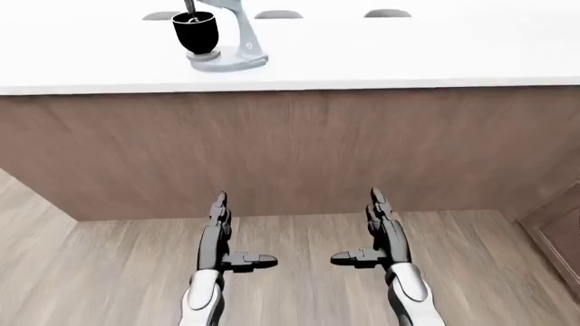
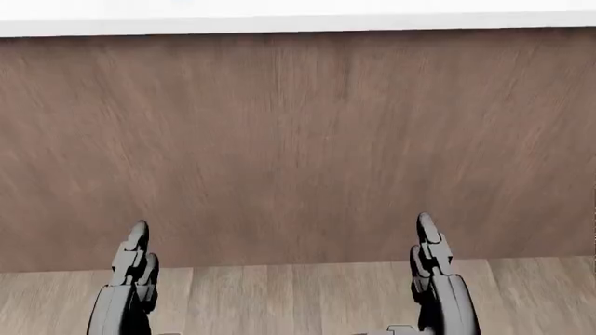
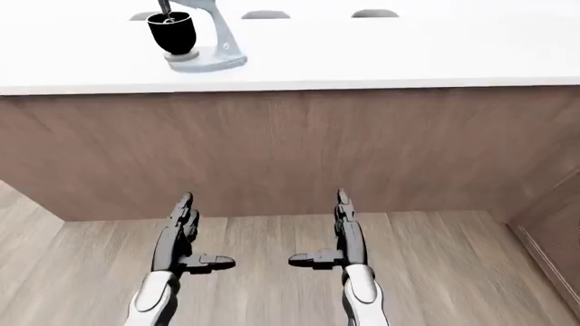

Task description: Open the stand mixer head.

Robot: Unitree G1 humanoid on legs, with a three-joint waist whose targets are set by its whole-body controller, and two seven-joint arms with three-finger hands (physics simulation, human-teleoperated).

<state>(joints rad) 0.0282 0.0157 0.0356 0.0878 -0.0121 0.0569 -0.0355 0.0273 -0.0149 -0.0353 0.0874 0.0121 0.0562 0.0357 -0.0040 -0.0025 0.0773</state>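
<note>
Up at the top left of your left-eye view, the stand mixer [image 1: 228,37] sits on the white counter [image 1: 408,54], an attachment dipping into its black bowl [image 1: 195,32]. Your left hand [image 1: 220,234] and right hand [image 1: 381,231] hang low, fingers outstretched, holding nothing.

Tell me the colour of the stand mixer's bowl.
Black; the stand mixer's bowl shows best in the left-eye view, top left on the white counter.

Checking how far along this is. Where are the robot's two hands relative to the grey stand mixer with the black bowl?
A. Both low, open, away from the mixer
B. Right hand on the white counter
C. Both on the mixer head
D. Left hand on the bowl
A: the left hand and right hand hang open before the wooden counter face, well below the grey stand mixer on the white countertop.
</note>
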